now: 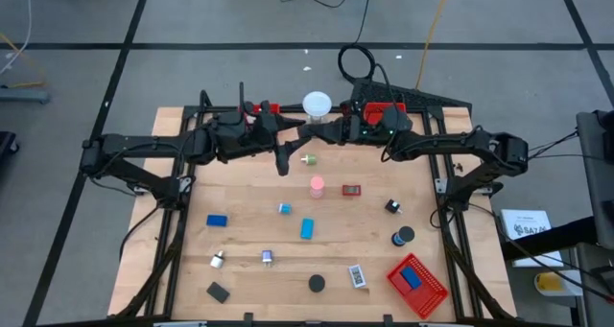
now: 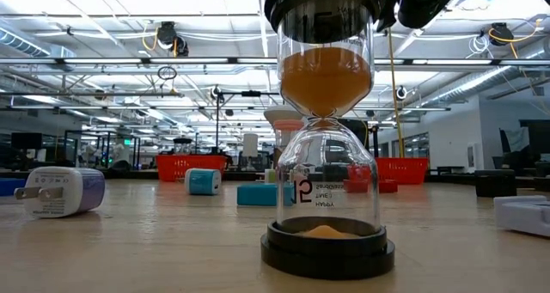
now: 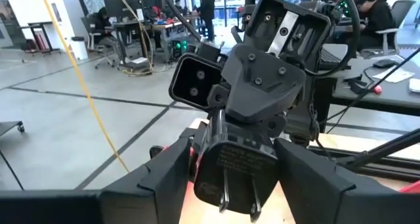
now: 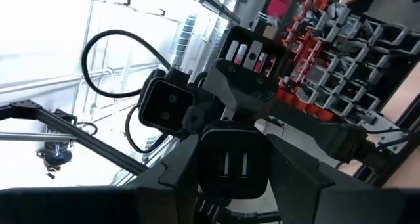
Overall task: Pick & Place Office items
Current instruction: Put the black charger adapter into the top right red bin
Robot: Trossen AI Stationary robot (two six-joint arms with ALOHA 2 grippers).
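Note:
A black plug adapter (image 3: 239, 161) with two metal prongs hangs in the air over the table's far middle, between my two grippers. My left gripper (image 1: 295, 135) comes in from the table's left and my right gripper (image 1: 334, 131) from the right. The left is closing on the adapter and the right is opening, nose to nose. Other office items lie on the wood: blue blocks (image 1: 217, 221) (image 1: 307, 228), a pink piece (image 1: 317, 185), a red block (image 1: 351, 190), black discs (image 1: 316, 283) (image 1: 403, 236) and a white block (image 1: 357, 275). My left gripper has the adapter's body between its two fingers, on two opposite sides (image 3: 209, 168). The fingers come level from the table's left. The adapter is clear of the table, with its prongs (image 3: 239, 201) toward this wrist's camera. My right gripper has the same adapter by two opposite sides (image 4: 205, 165) between its fingers. It comes from the table's right, slanting a little upward. The adapter's slotted face (image 4: 233, 165) shows between the fingers, lifted clear.
A white globe (image 1: 317, 104) and red trays (image 1: 384, 111) stand at the far edge behind the grippers. A red mesh tray (image 1: 417, 284) holding a blue item sits near right. An hourglass (image 2: 326, 147) stands close before the low camera, a white charger (image 2: 64, 192) to its left.

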